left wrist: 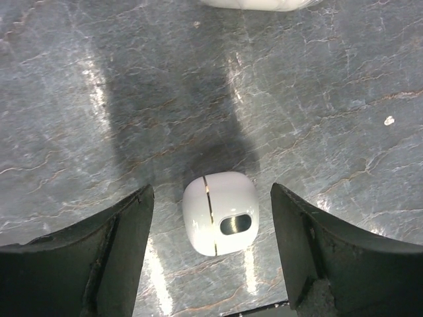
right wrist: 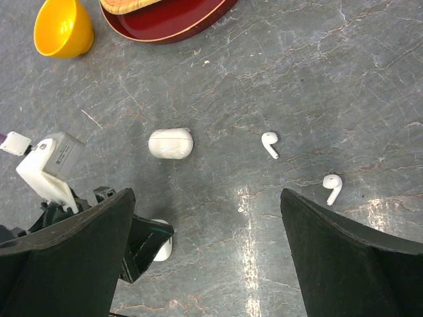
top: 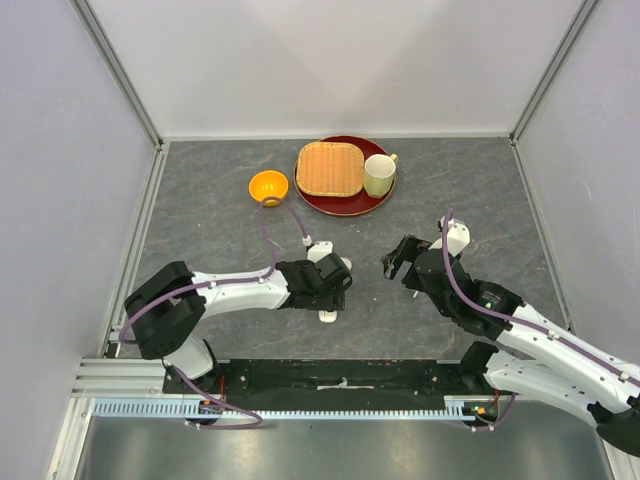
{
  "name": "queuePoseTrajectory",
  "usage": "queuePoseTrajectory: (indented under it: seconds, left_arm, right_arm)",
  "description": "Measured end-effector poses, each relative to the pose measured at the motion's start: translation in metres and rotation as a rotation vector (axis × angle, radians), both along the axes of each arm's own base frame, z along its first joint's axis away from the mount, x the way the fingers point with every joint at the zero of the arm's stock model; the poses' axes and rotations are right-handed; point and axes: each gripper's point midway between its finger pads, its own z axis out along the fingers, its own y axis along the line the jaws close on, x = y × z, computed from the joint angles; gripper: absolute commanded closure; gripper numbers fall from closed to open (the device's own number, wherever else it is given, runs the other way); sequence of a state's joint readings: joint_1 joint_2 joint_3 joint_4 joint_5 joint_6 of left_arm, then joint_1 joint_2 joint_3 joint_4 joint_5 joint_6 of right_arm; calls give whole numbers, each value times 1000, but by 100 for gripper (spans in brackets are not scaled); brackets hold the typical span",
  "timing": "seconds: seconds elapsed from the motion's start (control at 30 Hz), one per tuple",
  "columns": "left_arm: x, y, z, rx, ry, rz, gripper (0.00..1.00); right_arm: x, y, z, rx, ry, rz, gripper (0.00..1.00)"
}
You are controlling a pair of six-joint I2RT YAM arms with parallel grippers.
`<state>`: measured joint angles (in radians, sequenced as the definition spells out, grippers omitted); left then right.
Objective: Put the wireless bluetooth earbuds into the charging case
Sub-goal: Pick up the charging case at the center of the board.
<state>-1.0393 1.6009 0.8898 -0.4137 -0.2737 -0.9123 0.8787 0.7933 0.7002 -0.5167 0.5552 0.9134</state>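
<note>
The overhead camera looked down from high behind the arms over the whole table (top: 470,190). The left wrist camera hung close above a white case (left wrist: 220,212) — the right one, higher, faced ten o'clock and caught that case (right wrist: 162,249) too.

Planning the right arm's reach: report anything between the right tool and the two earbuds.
Nothing visible: the near earbud and the far earbud lie on bare table ahead of the open right tool; the white case sits aside.

Bright overhead light, glare streaks on the table (left wrist: 344,66); soft shadow; corners perhaps blurred.
</note>
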Motion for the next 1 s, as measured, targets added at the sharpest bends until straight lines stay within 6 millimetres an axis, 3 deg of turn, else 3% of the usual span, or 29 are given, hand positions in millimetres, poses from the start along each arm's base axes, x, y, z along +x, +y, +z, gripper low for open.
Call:
queuePoseTrajectory:
  seconds: [0.4, 0.87, 1.0]
  left_arm:
    - [-9, 17, 0, 11, -15, -25, 26]
    - [-18, 9, 0, 1, -18, -61, 24]
    - [-21, 7, 0, 3, -16, -71, 28]
  right_arm:
    - [1, 0, -2, -7, 6, -4, 2]
    - [1, 0, -2, -6, 6, -4, 2]
    - [1, 0, -3, -10, 9, -5, 2]
